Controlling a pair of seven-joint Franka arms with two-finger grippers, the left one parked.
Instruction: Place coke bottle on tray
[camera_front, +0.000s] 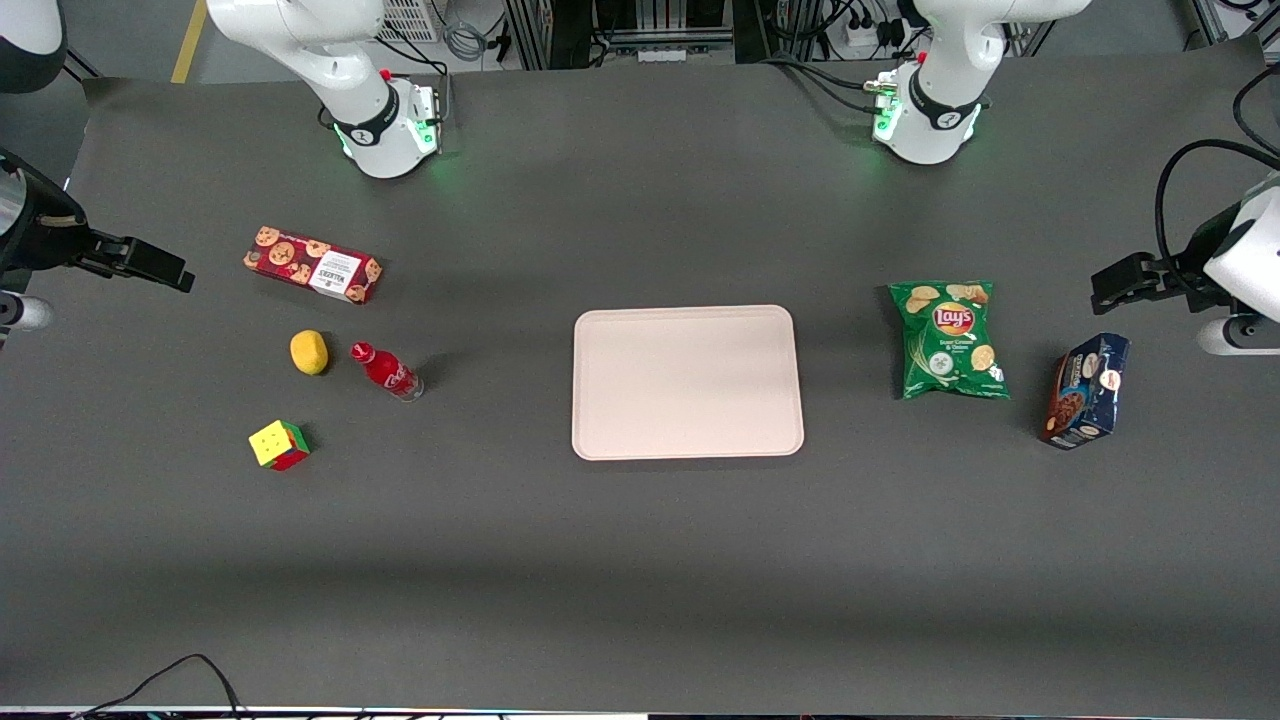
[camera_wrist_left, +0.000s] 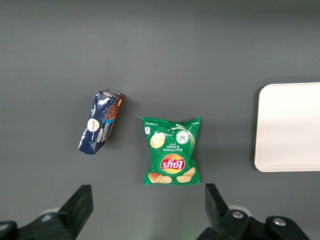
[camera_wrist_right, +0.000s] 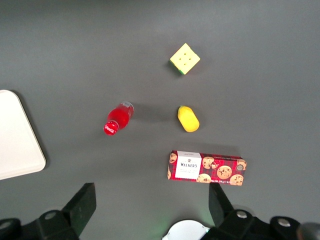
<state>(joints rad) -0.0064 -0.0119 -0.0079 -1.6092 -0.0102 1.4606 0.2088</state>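
You're looking at a robotics lab, not a home or shop. Two white arm bases (camera_front: 385, 125) are bolted at the edge of the table (camera_front: 640, 560) farthest from the front camera, green status lights glowing on both. The table wears one seamless dark grey mat. Past its edge: aluminium framing, a power strip (camera_front: 865, 35), bundled black cables, yellow floor tape (camera_front: 188, 40). A loose cable (camera_front: 170, 675) trails onto the near edge. Goods are laid out well apart like test props: tray (camera_front: 688, 382), chip bag (camera_front: 948, 338), red cookie box (camera_front: 312, 265), puzzle cube (camera_front: 279, 445). The working arm's claw (camera_front: 150, 265) hangs open above the mat.
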